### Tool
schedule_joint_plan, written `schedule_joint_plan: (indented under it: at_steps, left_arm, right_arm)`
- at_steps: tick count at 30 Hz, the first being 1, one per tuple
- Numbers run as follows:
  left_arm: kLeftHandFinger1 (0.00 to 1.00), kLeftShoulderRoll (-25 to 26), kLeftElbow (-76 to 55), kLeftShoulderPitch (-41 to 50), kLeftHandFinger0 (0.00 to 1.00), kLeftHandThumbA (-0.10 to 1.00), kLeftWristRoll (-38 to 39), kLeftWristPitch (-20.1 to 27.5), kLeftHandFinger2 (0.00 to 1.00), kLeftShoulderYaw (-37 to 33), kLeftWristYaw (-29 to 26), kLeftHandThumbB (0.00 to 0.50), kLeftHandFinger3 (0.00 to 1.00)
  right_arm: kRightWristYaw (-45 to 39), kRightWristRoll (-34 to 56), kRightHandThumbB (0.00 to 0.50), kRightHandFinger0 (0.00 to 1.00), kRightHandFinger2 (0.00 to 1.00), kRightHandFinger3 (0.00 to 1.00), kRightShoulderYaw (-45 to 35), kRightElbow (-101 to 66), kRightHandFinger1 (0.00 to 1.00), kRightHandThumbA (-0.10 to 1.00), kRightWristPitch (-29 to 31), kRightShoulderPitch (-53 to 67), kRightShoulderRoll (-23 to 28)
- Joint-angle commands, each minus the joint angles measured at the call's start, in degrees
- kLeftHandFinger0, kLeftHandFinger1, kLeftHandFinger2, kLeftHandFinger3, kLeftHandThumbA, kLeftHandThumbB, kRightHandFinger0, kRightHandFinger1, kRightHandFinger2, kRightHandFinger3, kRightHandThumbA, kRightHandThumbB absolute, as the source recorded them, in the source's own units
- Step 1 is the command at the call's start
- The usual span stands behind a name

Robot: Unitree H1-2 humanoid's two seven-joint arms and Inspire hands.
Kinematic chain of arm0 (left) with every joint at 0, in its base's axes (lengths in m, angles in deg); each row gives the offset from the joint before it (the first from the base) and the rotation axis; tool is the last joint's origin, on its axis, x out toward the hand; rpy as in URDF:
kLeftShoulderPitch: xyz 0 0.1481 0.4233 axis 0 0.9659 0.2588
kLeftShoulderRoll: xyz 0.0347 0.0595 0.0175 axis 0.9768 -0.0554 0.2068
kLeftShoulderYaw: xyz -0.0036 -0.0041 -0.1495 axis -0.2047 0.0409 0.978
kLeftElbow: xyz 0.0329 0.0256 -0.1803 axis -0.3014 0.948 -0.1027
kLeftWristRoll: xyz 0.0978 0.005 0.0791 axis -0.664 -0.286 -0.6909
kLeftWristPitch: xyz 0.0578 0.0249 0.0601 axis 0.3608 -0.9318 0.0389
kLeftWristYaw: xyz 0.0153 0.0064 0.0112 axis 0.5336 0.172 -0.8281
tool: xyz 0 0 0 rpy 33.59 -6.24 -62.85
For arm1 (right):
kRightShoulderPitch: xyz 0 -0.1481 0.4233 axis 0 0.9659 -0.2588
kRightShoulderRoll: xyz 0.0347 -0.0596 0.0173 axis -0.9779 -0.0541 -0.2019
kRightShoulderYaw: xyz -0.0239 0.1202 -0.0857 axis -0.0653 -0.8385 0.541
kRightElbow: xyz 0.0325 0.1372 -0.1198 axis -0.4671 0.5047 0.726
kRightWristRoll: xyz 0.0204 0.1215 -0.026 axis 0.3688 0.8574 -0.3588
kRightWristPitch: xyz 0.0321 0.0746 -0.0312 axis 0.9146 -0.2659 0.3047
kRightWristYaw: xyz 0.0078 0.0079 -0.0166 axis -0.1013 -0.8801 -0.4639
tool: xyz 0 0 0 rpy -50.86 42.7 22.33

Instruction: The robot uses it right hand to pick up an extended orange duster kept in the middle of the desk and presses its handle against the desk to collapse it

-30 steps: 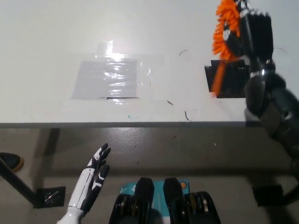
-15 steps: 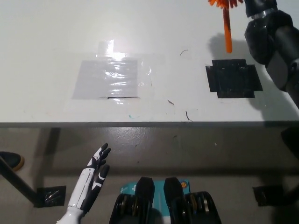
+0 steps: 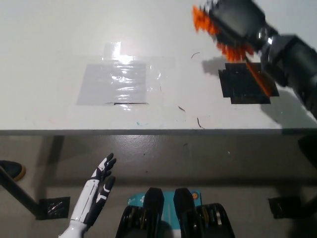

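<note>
The white left hand (image 3: 96,191) hangs idle with fingers spread below the front edge of the desk (image 3: 49,59), while at the far right the black right hand (image 3: 237,22) has swung back into view from the top edge and tipped the orange duster (image 3: 218,37) over, so its handle now slants down and to the right across the black patch (image 3: 237,84) instead of pointing straight down. The right hand is clenched on the duster's fluffy head, with the handle trailing beneath the wrist; it looks to me like the hand is lining up the press, though whether the handle tip touches the desk I cannot tell
</note>
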Motion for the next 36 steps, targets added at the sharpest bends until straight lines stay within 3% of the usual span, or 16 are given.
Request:
schedule_joint_plan:
  at_steps: [1, 3, 6, 7, 8, 9, 10, 11, 13, 16, 19, 24, 27, 34, 36]
  left_arm:
    - [1.00, 0.66, -2.19, -0.37, 1.00, 1.00, 0.11, 0.80, 1.00, 0.50, 0.25, 0.092, 1.00]
    - [1.00, 0.83, -2.71, 0.27, 1.00, 1.00, 0.21, 0.45, 1.00, 0.48, 0.55, 0.090, 1.00]
    - [1.00, 0.85, -2.90, 0.56, 1.00, 1.00, 0.20, 0.40, 1.00, 0.45, 0.63, 0.090, 1.00]
    - [1.00, 0.82, -2.58, 0.34, 1.00, 1.00, -0.18, 1.08, 1.00, 0.31, 0.49, 0.071, 1.00]
    - [1.00, 0.78, -2.53, 0.31, 1.00, 1.00, -0.35, 1.31, 1.00, 0.24, 0.41, 0.069, 1.00]
    - [1.00, 0.85, -2.44, -0.10, 1.00, 1.00, -0.01, 0.97, 1.00, 0.41, 0.57, 0.082, 1.00]
    - [1.00, 0.94, -2.63, -0.09, 1.00, 1.00, 0.07, 0.66, 1.00, 0.47, 0.70, 0.097, 1.00]
    - [1.00, 0.90, -2.65, -0.08, 1.00, 1.00, 0.05, 0.62, 1.00, 0.43, 0.74, 0.098, 1.00]
    - [1.00, 0.93, -2.80, -0.09, 1.00, 1.00, 0.06, 0.31, 1.00, 0.41, 0.91, 0.098, 1.00]
    - [1.00, 1.10, -2.23, -0.60, 1.00, 1.00, 0.14, 0.94, 1.00, 0.49, 0.89, 0.112, 1.00]
    - [1.00, 1.18, -2.48, -0.26, 1.00, 1.00, 0.56, 1.05, 1.00, 0.46, 1.15, 0.099, 1.00]
    - [1.00, 1.17, -2.55, 0.00, 1.00, 1.00, 0.41, 0.99, 1.00, 0.33, 1.28, 0.113, 1.00]
    - [1.00, 1.11, -2.43, 0.06, 1.00, 1.00, 0.69, 1.31, 1.00, 0.34, 1.25, 0.088, 1.00]
    - [1.00, 1.19, -2.50, 0.14, 1.00, 1.00, 0.48, 1.31, 1.00, 0.33, 1.20, 0.106, 1.00]
    - [1.00, 1.38, -2.08, -0.37, 1.00, 1.00, 0.46, 1.25, 1.00, 0.60, 1.08, 0.097, 1.00]
  right_arm:
    - [-9.58, -5.91, 0.270, 0.00, 0.33, 0.24, 4.71, 1.78, 0.00, -0.10, -4.72, -0.76, -0.05]
    - [-10.09, -6.34, 0.328, 0.00, 0.15, 0.27, 6.22, 1.94, 0.00, -0.07, -5.37, 0.37, -0.40]
    - [-10.31, -6.04, 0.329, 0.00, 0.08, 0.27, 6.66, 1.74, 0.00, -0.07, -5.55, 0.56, -0.36]
    - [-15.40, -4.40, 0.324, 0.15, 0.31, 0.48, 5.33, 2.20, 0.19, 0.07, -6.81, 0.96, -0.66]
    - [-21.37, -2.70, 0.249, 0.71, 0.77, 0.93, 3.98, 2.64, 0.72, 0.31, -7.26, 0.83, -0.92]
    - [-27.53, -0.92, 0.334, 1.00, 1.00, 1.00, 2.28, 2.97, 1.00, 0.60, -8.32, 0.05, -1.34]
    - [-28.67, -0.32, 0.428, 1.00, 1.00, 1.00, 1.54, 2.73, 1.00, 0.74, -8.78, 0.05, -1.35]
    - [-28.89, -0.34, 0.437, 1.00, 1.00, 1.00, 1.37, 2.57, 1.00, 0.75, -8.83, 0.12, -1.24]
    - [-30.61, 0.90, 0.491, 1.00, 1.00, 1.00, -0.35, 1.87, 1.00, 0.90, -9.16, -0.11, -1.06]
    - [-31.14, 0.14, 0.456, 1.00, 1.00, 1.00, -1.36, 0.85, 1.00, 1.00, -10.56, -0.58, -0.88]
    - [-31.95, 0.01, 0.492, 1.00, 1.00, 1.00, -2.59, -0.06, 1.00, 1.00, -10.75, -0.87, -0.80]
    - [-30.30, 0.46, 0.480, 1.00, 1.00, 1.00, -5.97, -3.56, 1.00, 1.00, -9.01, -1.50, 0.32]
    - [-29.47, 0.26, 0.494, 1.00, 1.00, 1.00, -7.61, -4.69, 1.00, 1.00, -9.06, -2.53, 0.46]
    - [-32.16, 6.46, 0.491, 1.00, 1.00, 1.00, -18.41, -12.20, 1.00, 1.00, -4.37, -4.17, 2.53]
    - [-40.69, 19.17, 0.499, 1.00, 1.00, 1.00, -29.33, -28.05, 1.00, 1.00, -2.57, -5.03, 6.05]
